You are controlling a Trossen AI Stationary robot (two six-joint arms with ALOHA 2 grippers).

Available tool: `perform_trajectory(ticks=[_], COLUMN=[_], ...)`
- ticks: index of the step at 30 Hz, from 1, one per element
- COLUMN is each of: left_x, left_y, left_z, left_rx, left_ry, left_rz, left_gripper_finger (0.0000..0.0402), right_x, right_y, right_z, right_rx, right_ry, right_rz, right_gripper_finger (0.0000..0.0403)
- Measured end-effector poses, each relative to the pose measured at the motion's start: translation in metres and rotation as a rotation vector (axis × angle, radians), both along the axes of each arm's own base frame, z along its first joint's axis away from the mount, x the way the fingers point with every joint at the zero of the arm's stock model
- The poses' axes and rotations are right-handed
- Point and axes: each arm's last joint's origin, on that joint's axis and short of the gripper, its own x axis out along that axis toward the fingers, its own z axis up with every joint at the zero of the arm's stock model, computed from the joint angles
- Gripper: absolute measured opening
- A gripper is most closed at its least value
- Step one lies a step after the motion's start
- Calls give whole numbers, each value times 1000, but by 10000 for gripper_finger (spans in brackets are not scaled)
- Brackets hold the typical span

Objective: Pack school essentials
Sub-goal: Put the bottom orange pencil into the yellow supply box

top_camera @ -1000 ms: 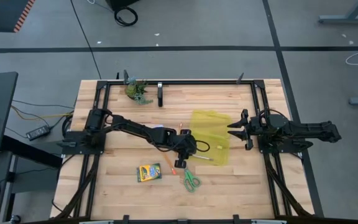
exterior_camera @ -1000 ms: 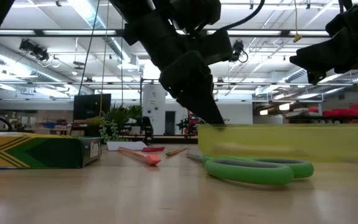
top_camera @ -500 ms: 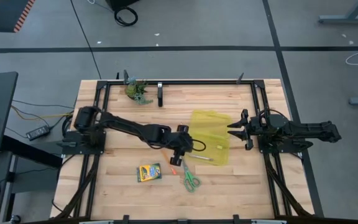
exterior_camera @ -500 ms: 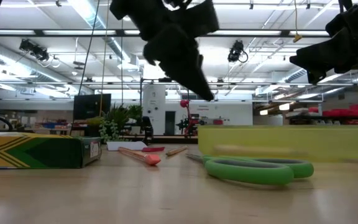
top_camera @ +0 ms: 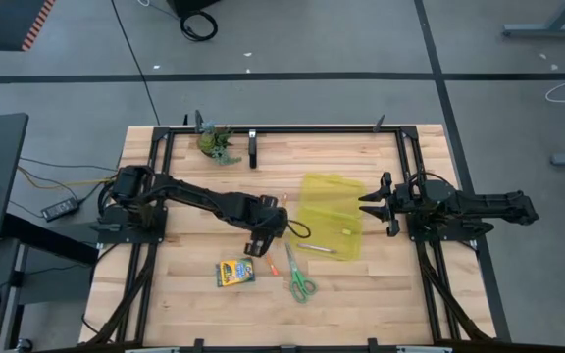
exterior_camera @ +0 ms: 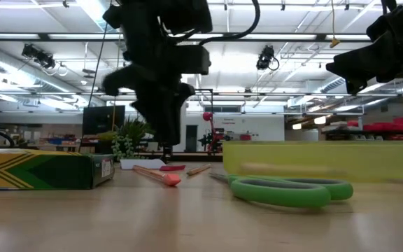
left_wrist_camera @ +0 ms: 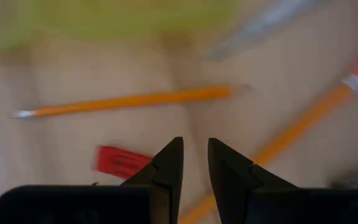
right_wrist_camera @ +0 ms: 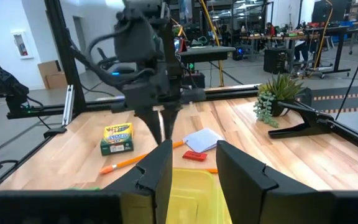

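Note:
My left gripper (top_camera: 254, 243) (exterior_camera: 166, 145) points down just above the table, left of the translucent yellow pouch (top_camera: 333, 216). Its fingers stand a narrow gap apart, holding nothing. In the left wrist view it (left_wrist_camera: 195, 155) hovers over an orange pencil (left_wrist_camera: 123, 103), a red eraser (left_wrist_camera: 118, 160) and a second pencil (left_wrist_camera: 303, 121). The crayon box (top_camera: 234, 272) and green-handled scissors (top_camera: 300, 282) lie flat toward the near edge. Inside the pouch lies a pencil (exterior_camera: 257, 168). My right gripper (top_camera: 371, 204) (right_wrist_camera: 191, 165) waits open at the pouch's right edge. The white-and-blue pad (right_wrist_camera: 202, 139) lies flat left of the pouch.
A green leafy figure (top_camera: 216, 143) and a black clamp (top_camera: 253, 147) stand near the far rail. A black frame (top_camera: 400, 157) runs along the table's left, right and far sides. Bare wood shows near the right front corner.
My left gripper has moved from the pouch's near-left edge, swung toward the table's left and turned until its fingers point straight down, now above the loose pencils and eraser. The right arm has kept still.

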Motion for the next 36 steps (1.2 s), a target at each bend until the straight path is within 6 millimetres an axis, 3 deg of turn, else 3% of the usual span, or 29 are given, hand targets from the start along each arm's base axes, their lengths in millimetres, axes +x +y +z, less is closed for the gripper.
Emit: perform_trajectory(ticks=[6, 10, 16, 27, 36], left_x=[-3, -1, 6, 7, 11], left_y=[-6, -10, -21, -37, -47], left_z=[-1, -5, -20, -25, -43], left_rx=[-129, -123, -180, -152, -101], left_ry=[45, 33, 27, 3, 17], left_rz=[-143, -199, -323, -456, -522], left_gripper_finger=[89, 97, 117, 121, 115], right_x=[0, 0, 0, 1, 1], right_y=[0, 0, 0, 0, 0], right_z=[0, 0, 0, -1, -1], right_rx=[0, 0, 0, 0, 0], right_ry=[0, 0, 1, 12, 18], right_rz=[0, 0, 0, 1, 3], right_gripper_finger=[131, 131, 131, 131, 131])
